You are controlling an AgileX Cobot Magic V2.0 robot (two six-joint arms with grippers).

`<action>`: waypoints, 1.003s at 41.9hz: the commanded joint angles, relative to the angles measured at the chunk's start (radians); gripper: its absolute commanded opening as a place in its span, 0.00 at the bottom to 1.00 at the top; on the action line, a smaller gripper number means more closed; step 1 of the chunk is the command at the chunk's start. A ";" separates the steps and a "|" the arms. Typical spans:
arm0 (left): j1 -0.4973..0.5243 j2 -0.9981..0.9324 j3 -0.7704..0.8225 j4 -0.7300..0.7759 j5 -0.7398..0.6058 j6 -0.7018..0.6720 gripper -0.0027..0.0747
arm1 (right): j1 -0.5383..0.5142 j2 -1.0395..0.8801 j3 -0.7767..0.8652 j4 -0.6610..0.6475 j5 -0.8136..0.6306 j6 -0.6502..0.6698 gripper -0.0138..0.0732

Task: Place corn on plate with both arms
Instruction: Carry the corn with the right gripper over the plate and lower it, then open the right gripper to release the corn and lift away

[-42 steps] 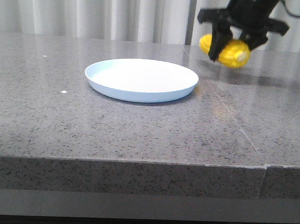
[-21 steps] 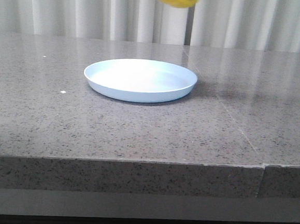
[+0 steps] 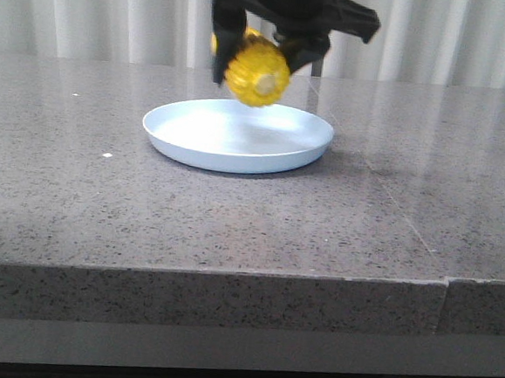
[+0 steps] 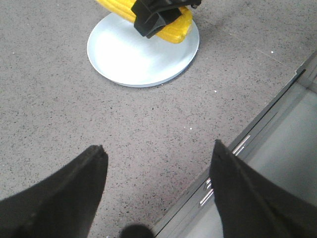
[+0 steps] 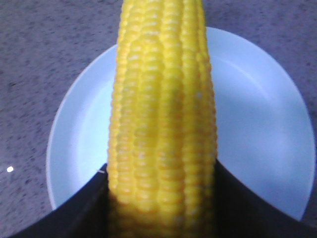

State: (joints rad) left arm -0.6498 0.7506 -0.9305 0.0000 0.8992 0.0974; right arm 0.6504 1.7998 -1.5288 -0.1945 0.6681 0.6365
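Corn [image 3: 257, 70], a bright yellow cob with neat rows of bumpy kernels and a pale cream stub end facing the front camera, hangs above the round, shallow, pale blue-white plate [image 3: 186, 140], toward its 12 o'clock rim and clear of its smooth surface. The right arm's black two-fingered claw [image 3: 262, 45] is clamped on the cob from both sides; the arm above it is cut off by the frame edge. In the right wrist view the cob's near end is hidden between the dark fingers [image 5: 74, 210]. The left arm's black claw [image 4: 157, 154] hovers with fingers spread wide, holding nothing, over the speckled grey stone desk [image 3: 102, 212], well apart from the plate.
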 commanded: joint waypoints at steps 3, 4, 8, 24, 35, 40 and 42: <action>-0.007 -0.001 -0.026 -0.007 -0.069 -0.013 0.60 | -0.005 -0.018 -0.021 -0.118 -0.112 0.124 0.52; -0.007 -0.001 -0.026 -0.007 -0.069 -0.013 0.60 | -0.005 -0.012 -0.021 -0.118 -0.121 0.129 0.52; -0.007 -0.001 -0.026 -0.007 -0.069 -0.013 0.60 | -0.005 0.019 -0.022 -0.111 -0.158 0.140 0.52; -0.007 -0.001 -0.026 -0.007 -0.069 -0.013 0.60 | -0.009 0.058 -0.024 -0.095 -0.124 0.140 0.82; -0.007 -0.001 -0.026 -0.007 -0.069 -0.013 0.60 | -0.008 -0.056 -0.034 -0.095 -0.089 0.097 0.82; -0.007 -0.001 -0.026 -0.007 -0.069 -0.013 0.60 | -0.008 -0.154 -0.034 -0.095 -0.031 -0.041 0.82; -0.007 -0.001 -0.026 -0.007 -0.069 -0.013 0.60 | -0.008 -0.197 -0.034 -0.094 0.008 -0.102 0.82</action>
State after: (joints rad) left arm -0.6498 0.7506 -0.9305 0.0000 0.8992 0.0974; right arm 0.6486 1.7254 -1.5276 -0.2703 0.6539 0.6523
